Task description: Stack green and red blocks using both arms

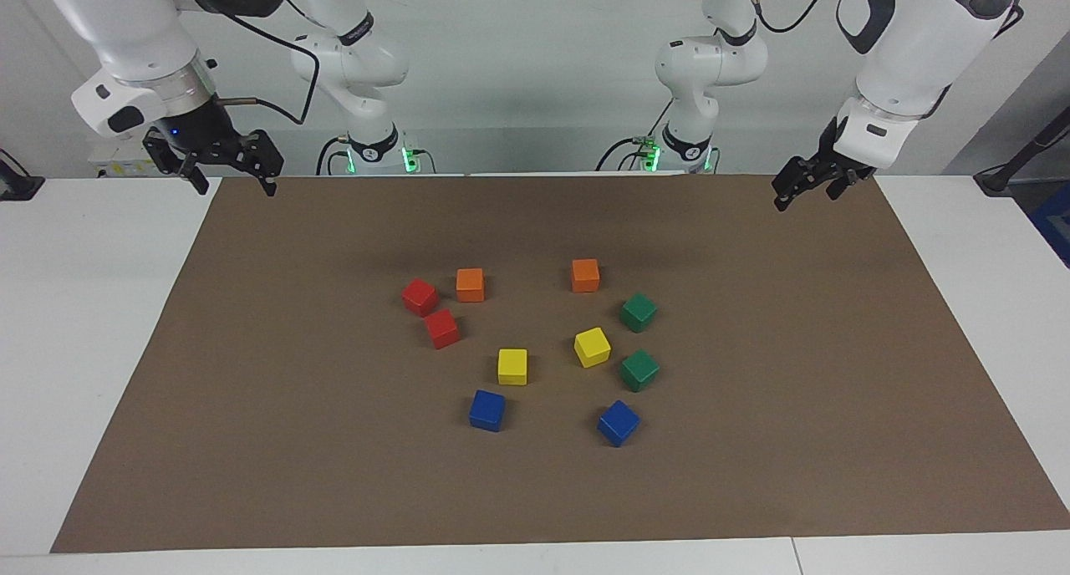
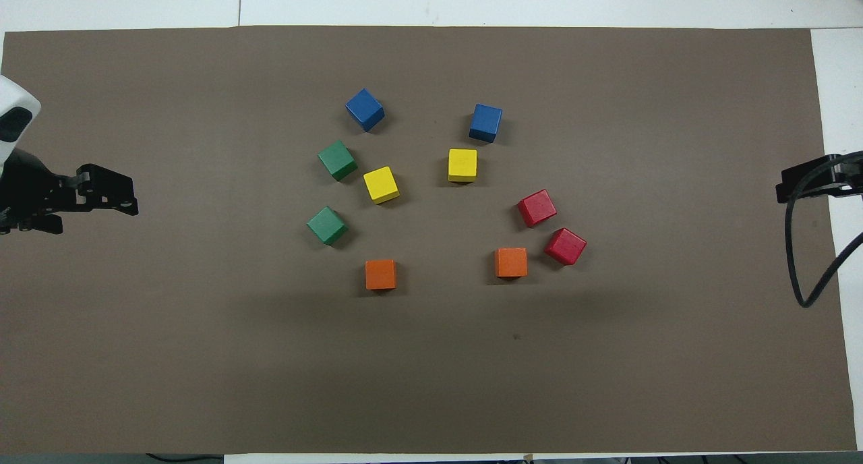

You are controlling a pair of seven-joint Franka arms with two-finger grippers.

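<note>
I'm holding both arms up at the counter's ends: left gripper (image 1: 804,189) and right gripper (image 1: 226,167), jaws apart, gripping nothing. The green blocks (image 1: 639,312) sit toward the left arm's end, the red blocks (image 1: 420,297) toward the right arm's, all four flat and unstacked. My worry is crowding: an orange cube (image 1: 470,284) sits just beside a red one, a yellow cube (image 1: 592,347) near the greens, so a wide descent could knock them.

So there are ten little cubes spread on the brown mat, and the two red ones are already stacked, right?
Not quite: there are ten cubes, but the red blocks lie side by side on the brown mat, unstacked. The facing view shows it plainly.
</note>
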